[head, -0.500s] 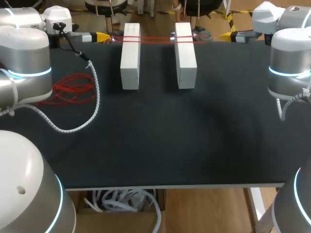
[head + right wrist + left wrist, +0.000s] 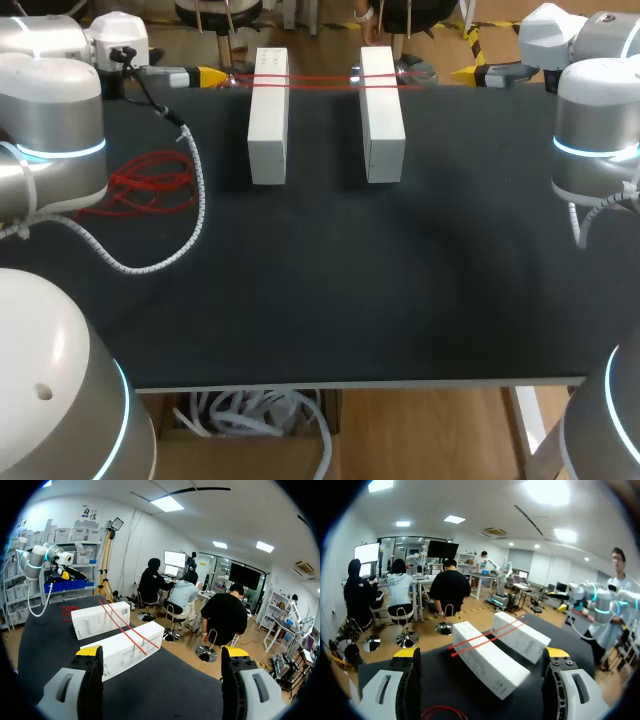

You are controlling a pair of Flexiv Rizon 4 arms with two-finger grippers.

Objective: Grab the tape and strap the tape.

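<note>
Lying unchanged since a moment ago, the red tape (image 2: pixel 320 82) spans two white boxes (image 2: pixel 268 115) at the bench's (image 2: pixel 320 280) far edge in the head view; the wrist views show the left pincer (image 2: pixel 481 652), then the right pincer (image 2: pixel 162 651), gaping and empty, so grabbing remains undone.

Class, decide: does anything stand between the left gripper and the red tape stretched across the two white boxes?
Nothing visible does. The left gripper, fingers open, faces the red tape lying over the white boxes, with only bare black table between them.
</note>
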